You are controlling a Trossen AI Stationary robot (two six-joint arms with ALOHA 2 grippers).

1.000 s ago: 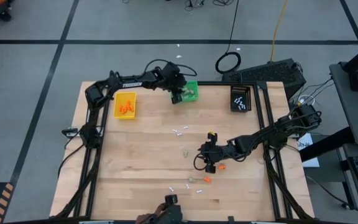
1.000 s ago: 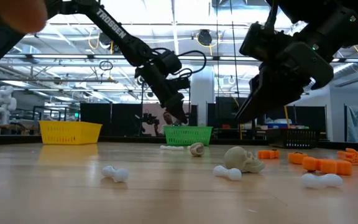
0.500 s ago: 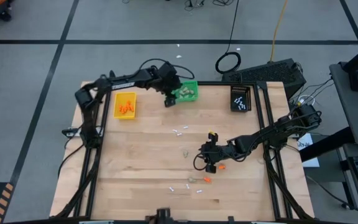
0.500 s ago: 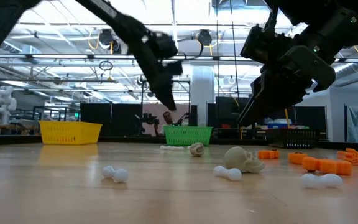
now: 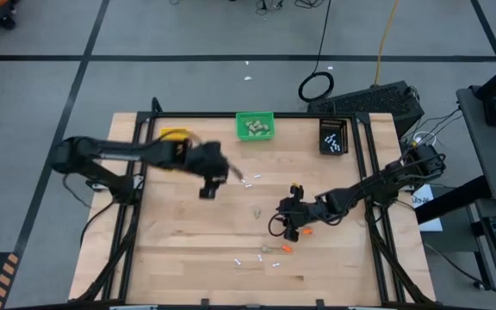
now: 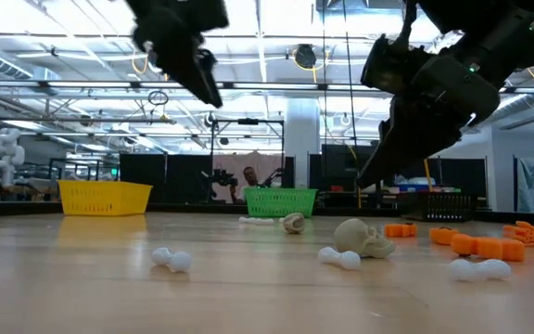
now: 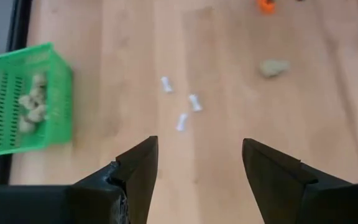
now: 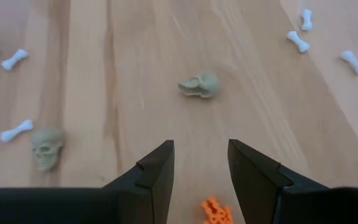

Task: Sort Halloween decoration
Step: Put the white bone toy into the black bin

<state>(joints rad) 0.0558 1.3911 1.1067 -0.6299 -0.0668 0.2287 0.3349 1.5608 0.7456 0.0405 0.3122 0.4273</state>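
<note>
The left gripper (image 5: pixel 208 183) has swung away from the green bin (image 5: pixel 256 127), where it hung a second ago, out over the middle of the table (image 5: pixel 188 250); the right gripper (image 5: pixel 288 222) has not shifted.

From above, the left gripper sits just beside a cluster of white bones (image 5: pixel 250 181), its jaws spread and empty. The right gripper is low near the table's right-centre, an orange piece (image 5: pixel 287 249) just beside it and more bones (image 5: pixel 259 257) toward the near edge. The yellow bin (image 5: pixel 175 138) is partly hidden by the left arm; the black bin (image 5: pixel 334 136) stands at the far right.

At table height, the left gripper (image 6: pixel 197 72) hangs high above the wood, the right gripper (image 6: pixel 406 139) closer, over a beige skull (image 6: pixel 362 237) with orange pieces (image 6: pixel 476 243) to its side.

Left wrist: parted fingers (image 7: pixel 138 168) hold nothing; three bones (image 7: pixel 180 104) lie ahead, the green bin (image 7: pixel 23 99) with skulls inside off to one side.

Right wrist: fingers (image 8: pixel 157 168) stand partly apart, empty; an orange piece (image 8: pixel 215 211) lies just ahead of the gap, one skull (image 8: pixel 201 84) farther on.
</note>
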